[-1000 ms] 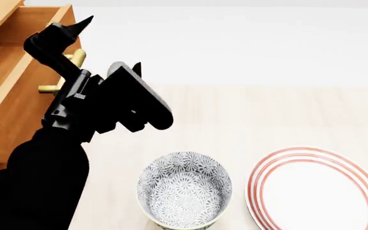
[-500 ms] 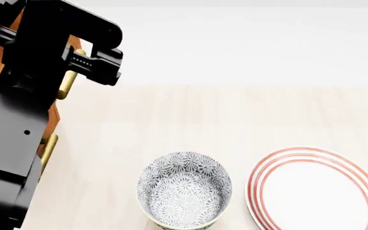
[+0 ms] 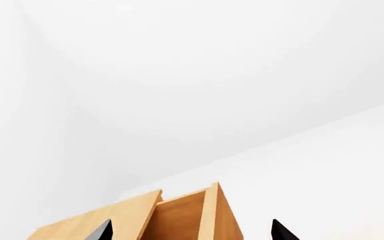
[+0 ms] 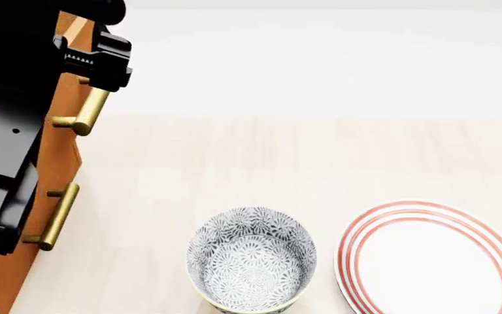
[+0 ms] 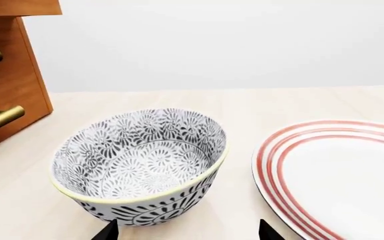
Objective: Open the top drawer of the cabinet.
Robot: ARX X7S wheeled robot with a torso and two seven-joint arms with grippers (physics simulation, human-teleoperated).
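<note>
The cabinet (image 4: 59,163) stands at the left edge of the head view, mostly behind my black left arm (image 4: 16,111). The top drawer's brass handle (image 4: 85,111) is bare, and a lower drawer's handle (image 4: 55,219) shows below it. In the left wrist view the top drawer (image 3: 185,217) is an open wooden box beside the cabinet's top (image 3: 98,225). My left gripper (image 3: 192,233) is open and empty above it, touching nothing. In the right wrist view the pulled-out drawer (image 5: 18,7) overhangs the cabinet front (image 5: 12,80). My right gripper (image 5: 188,232) is open and empty.
A black-and-white patterned bowl (image 4: 251,258) stands on the pale wooden table (image 4: 321,157), with a red-ringed white plate (image 4: 434,258) to its right. In the right wrist view the bowl (image 5: 138,160) is just ahead of the fingers and the plate (image 5: 339,170) beside it.
My left gripper has come lower. The arm has swung left over the cabinet, hiding the open tray. Bowl and plate have not moved.
</note>
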